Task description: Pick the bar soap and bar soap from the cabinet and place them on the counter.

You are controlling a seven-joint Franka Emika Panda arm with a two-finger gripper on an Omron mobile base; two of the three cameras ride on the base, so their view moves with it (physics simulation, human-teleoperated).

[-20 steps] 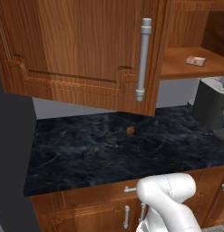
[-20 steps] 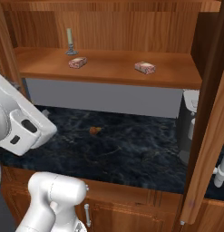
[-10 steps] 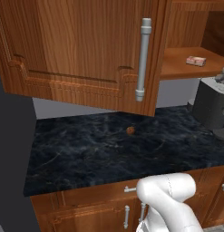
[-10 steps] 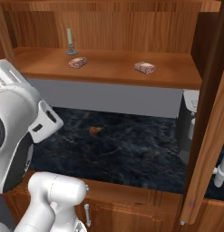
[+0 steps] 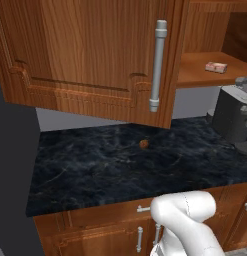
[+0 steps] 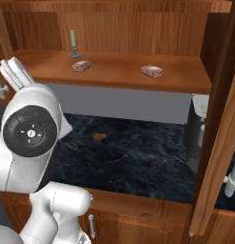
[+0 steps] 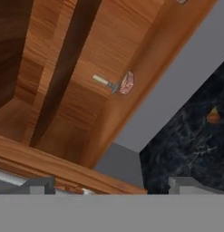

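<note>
Here the cabinet (image 6: 119, 28) stands open, and both bars of soap lie flat on its wooden shelf (image 6: 114, 71). The left bar soap (image 6: 81, 66) rests just beside a pale candle (image 6: 73, 44) on a grey holder, toward the shelf's left end; the right bar soap (image 6: 151, 71) lies well apart from it, nearer the shelf's right end. Neither bar is touched by anything.

In the hand view the scene is rolled over: the left bar and the candle show side by side on the shelf, with the shelf's front edge running diagonally across the frame. The jaws are spread wide and empty, their two dark tips apart at the bottom of that view, well short of the shelf.

Below the shelf lies the black marble-look table (image 6: 138, 162), carrying a small round brown lump (image 6: 99, 137) out in the open. A grey appliance (image 5: 232, 117) stands at the table's right end. In the left base view the cabinet door (image 5: 90, 55) with its silver bar handle (image 5: 157, 65) covers most of the shelf.
</note>
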